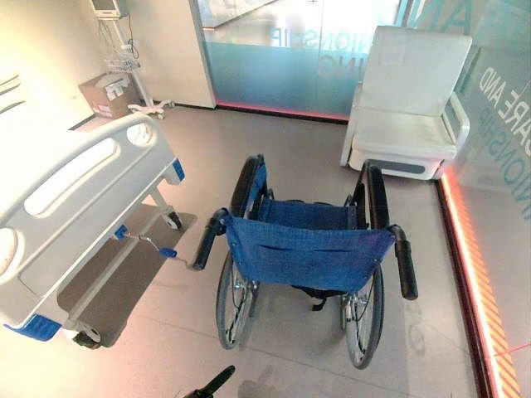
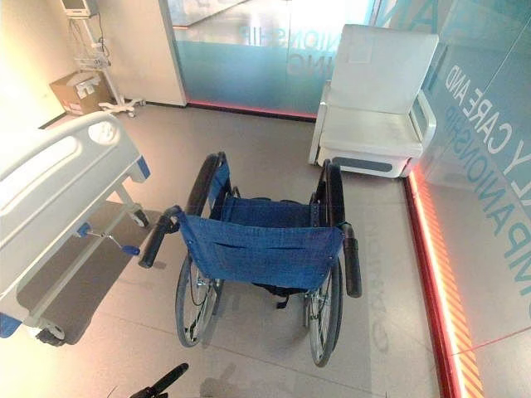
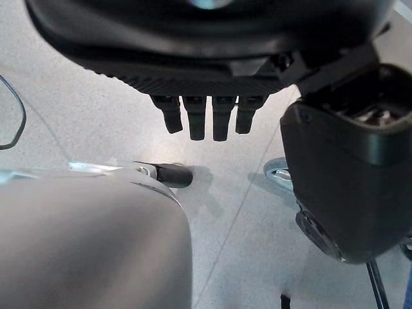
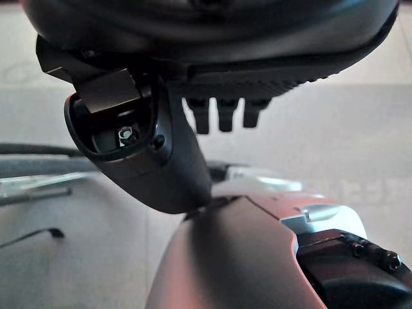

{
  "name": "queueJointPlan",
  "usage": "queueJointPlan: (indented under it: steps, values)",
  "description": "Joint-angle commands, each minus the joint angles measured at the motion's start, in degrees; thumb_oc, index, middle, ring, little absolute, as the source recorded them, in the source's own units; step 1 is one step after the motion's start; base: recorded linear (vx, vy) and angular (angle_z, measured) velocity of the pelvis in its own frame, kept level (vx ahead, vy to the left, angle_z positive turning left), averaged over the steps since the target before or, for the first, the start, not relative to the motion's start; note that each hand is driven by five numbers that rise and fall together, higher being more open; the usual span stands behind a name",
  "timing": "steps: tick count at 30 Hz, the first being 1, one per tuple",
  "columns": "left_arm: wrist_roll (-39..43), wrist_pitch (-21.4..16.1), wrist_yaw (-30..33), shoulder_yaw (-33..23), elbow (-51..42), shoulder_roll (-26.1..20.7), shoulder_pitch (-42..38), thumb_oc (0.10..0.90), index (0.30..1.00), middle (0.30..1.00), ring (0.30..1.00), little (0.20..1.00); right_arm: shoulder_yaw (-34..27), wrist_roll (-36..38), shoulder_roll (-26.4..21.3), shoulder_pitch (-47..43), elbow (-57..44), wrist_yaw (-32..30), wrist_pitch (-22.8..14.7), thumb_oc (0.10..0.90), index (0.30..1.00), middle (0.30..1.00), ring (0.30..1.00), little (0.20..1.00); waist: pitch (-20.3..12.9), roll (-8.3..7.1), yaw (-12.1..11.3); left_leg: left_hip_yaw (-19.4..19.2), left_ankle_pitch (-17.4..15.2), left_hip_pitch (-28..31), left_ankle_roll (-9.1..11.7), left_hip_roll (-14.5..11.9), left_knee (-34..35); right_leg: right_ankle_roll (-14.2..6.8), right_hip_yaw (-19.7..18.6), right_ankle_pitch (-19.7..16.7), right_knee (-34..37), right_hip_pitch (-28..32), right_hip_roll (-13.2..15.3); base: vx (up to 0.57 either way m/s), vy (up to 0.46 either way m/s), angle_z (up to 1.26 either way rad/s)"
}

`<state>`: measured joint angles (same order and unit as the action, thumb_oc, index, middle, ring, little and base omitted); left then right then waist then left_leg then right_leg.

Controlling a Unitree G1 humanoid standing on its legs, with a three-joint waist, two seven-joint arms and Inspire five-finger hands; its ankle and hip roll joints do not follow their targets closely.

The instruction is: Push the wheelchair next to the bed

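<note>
Two big pieces frame the job: the hospital bed (image 1: pixel 79 199) on the robot's left and the blue wheelchair (image 1: pixel 309 249) mid-floor, near the bed's foot but apart from it. Its back faces the robot, so both push handles (image 1: pixel 405 264) are offered for grasping. A white armchair (image 1: pixel 411 104) stands beyond. The left hand (image 3: pixel 206 112) and right hand (image 4: pixel 222 112) hang relaxed, fingers grasping nothing.

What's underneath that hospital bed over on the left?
Under the bed you can see a grey base frame, castor wheels and a blue-tipped crank handle. The footboard hides whatever lies further beneath.
</note>
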<state>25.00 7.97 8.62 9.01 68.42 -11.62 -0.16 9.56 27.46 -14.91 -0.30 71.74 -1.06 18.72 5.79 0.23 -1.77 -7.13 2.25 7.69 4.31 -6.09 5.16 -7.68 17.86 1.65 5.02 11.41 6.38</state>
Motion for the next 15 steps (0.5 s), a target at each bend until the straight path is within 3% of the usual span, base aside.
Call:
queueJointPlan:
  steps: [1, 6, 15]
  values:
    - [-1.15, 0.34, 0.09, 1.93, 4.53, 1.02, -3.27, 0.8, 0.9, 0.9, 0.9, 0.9, 1.56, -0.09, 3.24, -2.71, 3.29, 2.77, 1.87, 0.8, 0.9, 0.9, 0.9, 0.9, 0.32, -0.69, -1.68, -1.96, -3.09, -0.54, -0.78, 1.88, -0.16, -0.24, 0.37, -3.28, -0.02, -2.7, 2.06, 0.0, 0.0, 0.0]
    - [-0.43, 1.66, -0.03, 1.54, 4.95, 1.06, -3.32, 0.8, 0.9, 0.9, 0.9, 0.9, 1.44, 0.01, 3.39, -2.57, 3.45, 2.75, 1.59, 0.8, 0.9, 0.9, 0.9, 0.9, 0.28, -0.76, -1.75, -2.17, -3.26, -0.42, -0.94, 2.03, -0.16, -0.42, 0.66, -3.33, -0.02, -2.57, 2.29, 0.0, 0.0, 0.0]
    - [-1.23, 0.17, 1.49, 1.15, 5.54, 1.02, -2.87, 0.8, 0.9, 0.9, 0.9, 0.9, 1.08, 0.45, 3.49, -2.47, 3.87, 1.63, 1.44, 0.8, 0.9, 0.9, 0.9, 0.9, 0.41, -1.05, -1.71, -2.34, -3.38, -0.28, -1.1, 2.13, -0.16, -0.55, 0.36, -3.52, -0.02, -2.67, 2.23, 0.0, 0.0, 0.0]
